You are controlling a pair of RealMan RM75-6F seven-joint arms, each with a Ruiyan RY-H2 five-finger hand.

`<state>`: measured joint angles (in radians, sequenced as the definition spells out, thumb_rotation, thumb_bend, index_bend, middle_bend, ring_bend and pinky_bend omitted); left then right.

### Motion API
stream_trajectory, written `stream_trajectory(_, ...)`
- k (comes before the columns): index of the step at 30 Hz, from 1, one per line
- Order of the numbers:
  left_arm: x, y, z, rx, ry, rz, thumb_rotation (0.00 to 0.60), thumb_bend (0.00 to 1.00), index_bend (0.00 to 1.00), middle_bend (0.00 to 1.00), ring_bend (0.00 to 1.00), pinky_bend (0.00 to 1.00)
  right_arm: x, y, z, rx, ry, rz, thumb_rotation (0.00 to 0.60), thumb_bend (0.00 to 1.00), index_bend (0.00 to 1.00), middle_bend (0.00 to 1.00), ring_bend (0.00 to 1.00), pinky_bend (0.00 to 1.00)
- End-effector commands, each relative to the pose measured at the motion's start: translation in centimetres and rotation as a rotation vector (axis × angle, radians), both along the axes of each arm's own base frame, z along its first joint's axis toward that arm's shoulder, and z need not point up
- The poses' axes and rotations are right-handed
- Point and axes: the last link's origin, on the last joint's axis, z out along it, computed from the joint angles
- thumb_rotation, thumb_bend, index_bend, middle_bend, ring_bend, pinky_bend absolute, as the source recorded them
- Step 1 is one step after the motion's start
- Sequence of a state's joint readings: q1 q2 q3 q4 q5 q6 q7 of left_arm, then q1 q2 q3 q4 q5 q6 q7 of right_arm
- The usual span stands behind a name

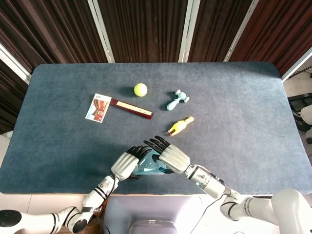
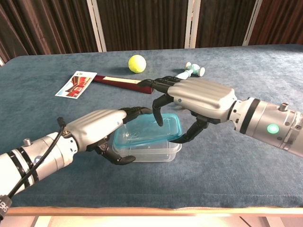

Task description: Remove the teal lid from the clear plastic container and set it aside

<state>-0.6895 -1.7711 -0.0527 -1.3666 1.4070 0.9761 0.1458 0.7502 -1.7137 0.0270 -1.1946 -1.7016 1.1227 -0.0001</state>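
The clear plastic container (image 2: 158,152) sits near the table's front edge. My left hand (image 2: 97,128) grips its left side, fingers curled around the wall. The teal lid (image 2: 144,133) lies tilted on it, right edge raised off the rim. My right hand (image 2: 201,97) pinches that raised edge, with its fingers on top and its thumb underneath. In the head view the left hand (image 1: 126,165) and right hand (image 1: 170,157) meet over the lid (image 1: 147,167) and hide most of the container.
Further back lie a yellow tennis ball (image 1: 140,89), a picture card (image 1: 98,107), a dark red flat stick (image 1: 131,108), a teal toy (image 1: 176,99) and a yellow rubber chicken (image 1: 180,126). The table's front edge (image 2: 151,207) is close below the hands.
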Motion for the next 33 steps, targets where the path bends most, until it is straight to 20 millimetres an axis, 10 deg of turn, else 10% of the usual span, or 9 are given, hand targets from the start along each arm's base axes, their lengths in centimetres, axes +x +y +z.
stream_trajectory(1,0.0,-0.1,0.1,0.001,-0.005,-0.001,0.6,0.32,0.0,0.71,0.55,0.65,0.1,-0.2,-0.2,-0.003,-0.003,-0.006,0.6,0.48,0.67,0.12,0.0,0.0)
stream_trajectory(16,0.3,-0.1,0.4,-0.017,-0.075,0.014,0.6,0.33,0.0,0.67,0.51,0.52,0.5,0.1,-0.5,-0.009,-0.022,0.019,0.6,0.74,0.74,0.17,0.0,0.0)
stream_trajectory(33,0.3,-0.2,0.7,-0.093,-0.199,0.005,0.6,0.33,0.0,0.04,0.0,0.15,0.5,-0.3,0.5,-0.044,-0.032,0.022,0.6,0.77,0.76,0.17,0.0,0.0)
